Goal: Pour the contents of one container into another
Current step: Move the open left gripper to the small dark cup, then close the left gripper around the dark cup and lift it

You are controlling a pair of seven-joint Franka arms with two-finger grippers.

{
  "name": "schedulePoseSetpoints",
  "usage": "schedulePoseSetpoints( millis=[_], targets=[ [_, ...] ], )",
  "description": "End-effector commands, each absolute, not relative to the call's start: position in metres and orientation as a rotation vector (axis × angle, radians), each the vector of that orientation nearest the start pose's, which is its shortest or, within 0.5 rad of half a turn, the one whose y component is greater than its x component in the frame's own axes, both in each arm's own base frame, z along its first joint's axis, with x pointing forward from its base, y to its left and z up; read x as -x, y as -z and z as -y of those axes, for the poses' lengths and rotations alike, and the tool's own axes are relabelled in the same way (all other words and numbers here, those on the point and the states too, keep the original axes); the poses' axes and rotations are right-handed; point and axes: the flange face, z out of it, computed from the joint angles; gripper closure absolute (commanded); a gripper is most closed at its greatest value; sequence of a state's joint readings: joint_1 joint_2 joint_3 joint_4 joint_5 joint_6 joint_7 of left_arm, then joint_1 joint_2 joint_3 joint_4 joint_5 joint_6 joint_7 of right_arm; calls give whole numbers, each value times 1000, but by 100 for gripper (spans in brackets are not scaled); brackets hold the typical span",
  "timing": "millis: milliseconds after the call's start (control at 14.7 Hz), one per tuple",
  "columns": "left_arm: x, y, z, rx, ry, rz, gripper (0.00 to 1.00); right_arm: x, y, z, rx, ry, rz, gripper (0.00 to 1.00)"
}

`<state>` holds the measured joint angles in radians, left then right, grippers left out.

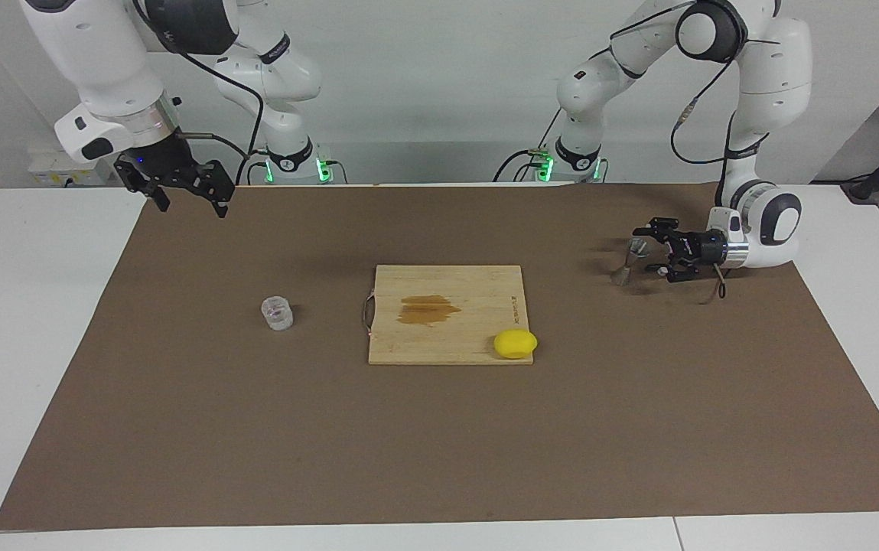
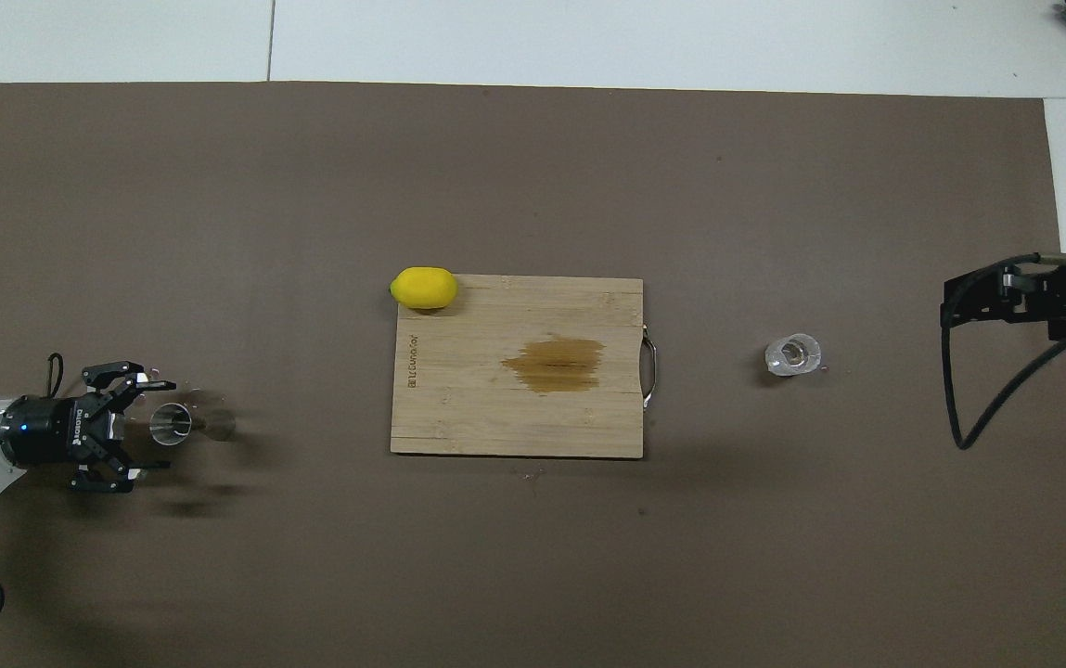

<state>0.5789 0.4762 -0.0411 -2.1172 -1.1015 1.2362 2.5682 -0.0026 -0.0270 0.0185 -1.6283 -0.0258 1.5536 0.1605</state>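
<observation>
Facing view: pour not begun. Glass cup (image 1: 277,313) stands untouched on desk mat, toward right arm's end, beside cutting board (image 1: 447,287). Right end effector (image 1: 190,203) hangs high, spread, empty, waiting. Left end effector (image 1: 657,249) low, fingers spread around jigger (image 1: 628,262), not yet gripping. Left to do: grasp, bring containers together, tip cup into jigger.

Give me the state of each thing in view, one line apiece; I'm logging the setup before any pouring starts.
Glass cup: upright on the mat, untouched.
Jigger: upright on the mat, between the left gripper's open fingers, not yet clamped.
Left gripper: open, low, level with the jigger.
Right gripper: open, raised, waiting at its own end.
Cutting board: flat, brown stain at its middle.
Lemon: whole, on the board's corner.
</observation>
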Motion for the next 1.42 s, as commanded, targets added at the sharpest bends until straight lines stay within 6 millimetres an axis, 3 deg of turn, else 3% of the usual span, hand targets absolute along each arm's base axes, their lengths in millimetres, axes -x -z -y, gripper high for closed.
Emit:
schedulePoseSetpoints(
  millis=[0,271,611,814,1221,1357],
  targets=[
    [-453,-227,-131,-1149,-1184,1099,9,-536,-612,-4,3153,-75,-223,0],
    [-454,-227,-124,-1134,-1172,1100,9,-536,-612,-5,3154,-75,-220,0],
    [-455,-227,-120,-1130,-1165,1103,18,-536,-611,-4,3153,-78,-223,0],
    [-456,-227,-120,-1129,-1164,1105,34,-536,-611,-4,3153,-78,-223,0],
    [-457,-226,-119,-1140,-1158,1109,55,-536,-611,-4,3153,-78,-225,0],
    [-460,-228,-119,-1149,-1143,1108,56,-536,-611,-5,3154,-80,-220,0]
  ],
)
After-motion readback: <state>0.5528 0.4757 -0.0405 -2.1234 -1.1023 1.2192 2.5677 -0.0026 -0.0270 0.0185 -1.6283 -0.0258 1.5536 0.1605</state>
